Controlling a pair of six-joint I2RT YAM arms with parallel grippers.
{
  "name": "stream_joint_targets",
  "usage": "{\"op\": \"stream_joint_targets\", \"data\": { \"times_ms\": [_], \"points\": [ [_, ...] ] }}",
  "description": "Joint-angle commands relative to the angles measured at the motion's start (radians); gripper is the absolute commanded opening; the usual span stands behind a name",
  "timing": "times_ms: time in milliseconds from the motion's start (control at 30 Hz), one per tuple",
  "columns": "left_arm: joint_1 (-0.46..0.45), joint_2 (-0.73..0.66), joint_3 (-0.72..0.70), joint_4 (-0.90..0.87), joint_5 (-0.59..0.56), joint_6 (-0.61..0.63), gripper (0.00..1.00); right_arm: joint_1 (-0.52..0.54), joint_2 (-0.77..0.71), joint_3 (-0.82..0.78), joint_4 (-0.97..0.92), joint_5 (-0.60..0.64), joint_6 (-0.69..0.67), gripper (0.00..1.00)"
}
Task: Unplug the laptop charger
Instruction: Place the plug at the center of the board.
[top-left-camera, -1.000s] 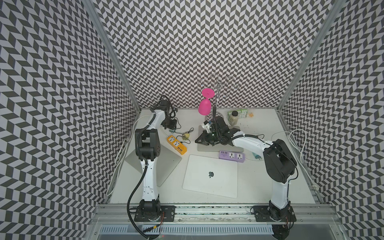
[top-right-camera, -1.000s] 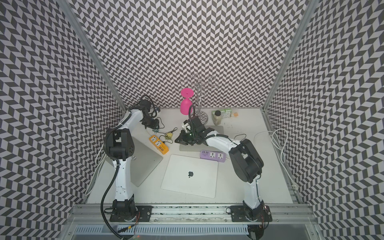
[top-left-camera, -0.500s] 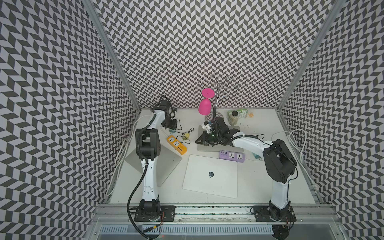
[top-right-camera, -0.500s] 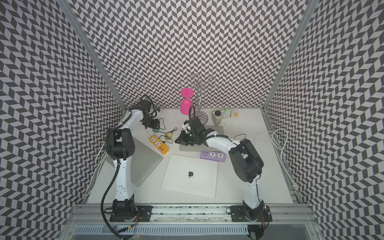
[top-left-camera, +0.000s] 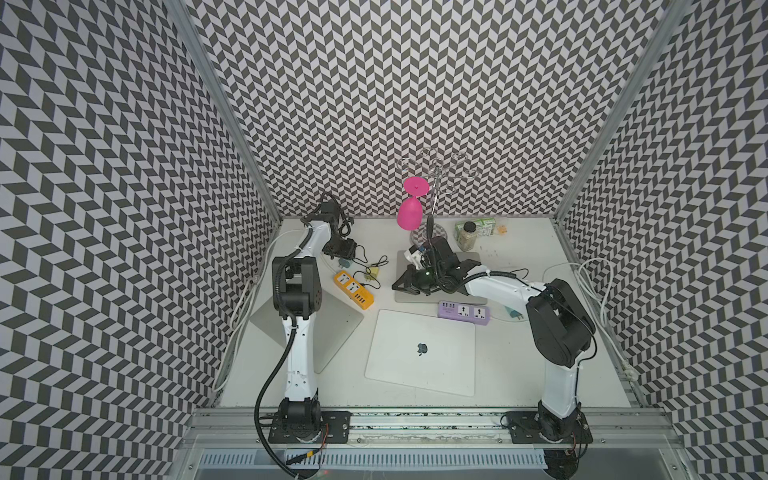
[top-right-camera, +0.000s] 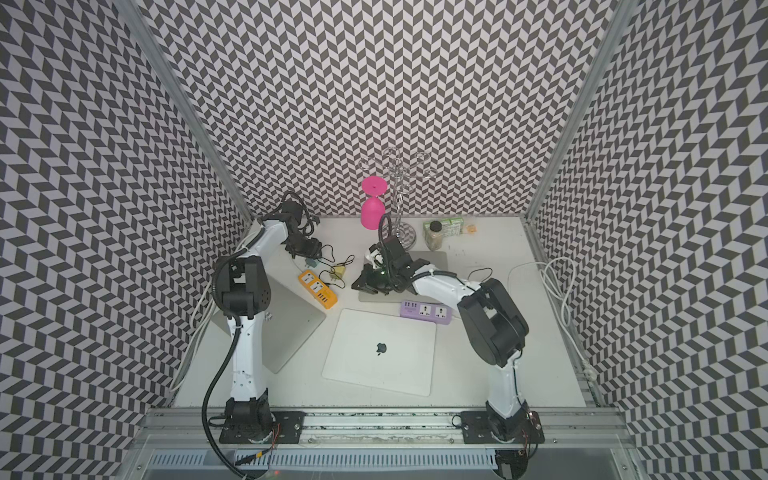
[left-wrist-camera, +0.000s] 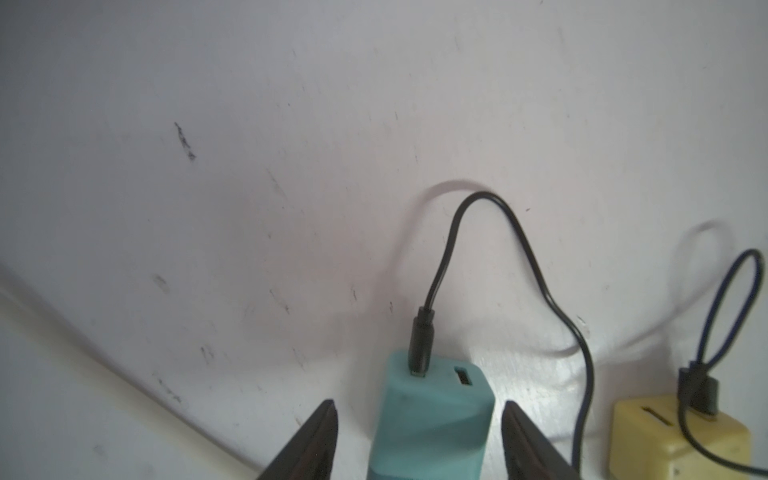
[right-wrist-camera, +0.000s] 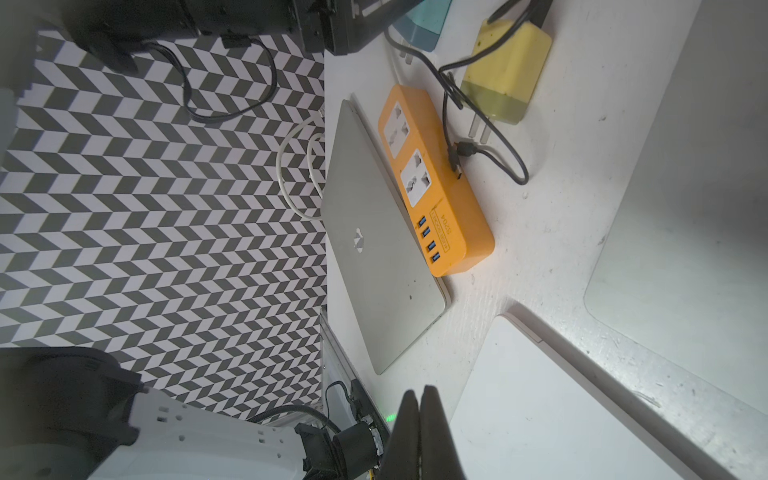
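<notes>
The laptop charger (left-wrist-camera: 432, 415), a teal block with a black cable in its end, lies on the white table at the back left (top-left-camera: 343, 263) (top-right-camera: 310, 262). Its prongs are out of the orange power strip (top-left-camera: 353, 289) (right-wrist-camera: 436, 187), and both of the strip's sockets are empty. My left gripper (left-wrist-camera: 418, 405) (top-left-camera: 343, 251) is open, with one finger on each side of the teal block and a gap on both sides. My right gripper (right-wrist-camera: 420, 392) (top-left-camera: 399, 286) is shut on nothing, low over a grey laptop (top-left-camera: 469, 257).
A yellow charger (top-left-camera: 372, 272) (left-wrist-camera: 673, 436) with its own black cable lies beside the teal one. Nearby are a purple power strip (top-left-camera: 463, 311), a closed white laptop (top-left-camera: 422, 353), a silver laptop (top-left-camera: 320, 328), a pink glass (top-left-camera: 410, 212) on a rack, a jar (top-left-camera: 468, 235) and white cables (top-left-camera: 594, 282).
The left gripper's jaws have spread apart and let go of the teal charger. Both arms stay about where they were.
</notes>
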Motion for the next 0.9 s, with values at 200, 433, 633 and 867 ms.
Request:
{"op": "stream_joint_targets", "data": {
  "times_ms": [200,433,633,867],
  "points": [
    [0.005,0.001,-0.004,0.009,-0.018,-0.048,0.49,-0.005,-0.058,-0.005,0.041,0.017,-0.009,0.00],
    [0.012,0.014,0.001,0.013,-0.023,-0.130,0.40,-0.017,-0.065,-0.019,0.039,0.014,-0.016,0.00],
    [0.028,-0.007,-0.001,0.058,0.001,-0.222,0.52,-0.022,-0.076,-0.017,0.028,0.021,-0.026,0.00],
    [0.032,-0.175,-0.133,0.216,-0.032,-0.226,1.00,-0.041,-0.113,-0.010,0.000,0.051,-0.053,0.00]
  ]
}}
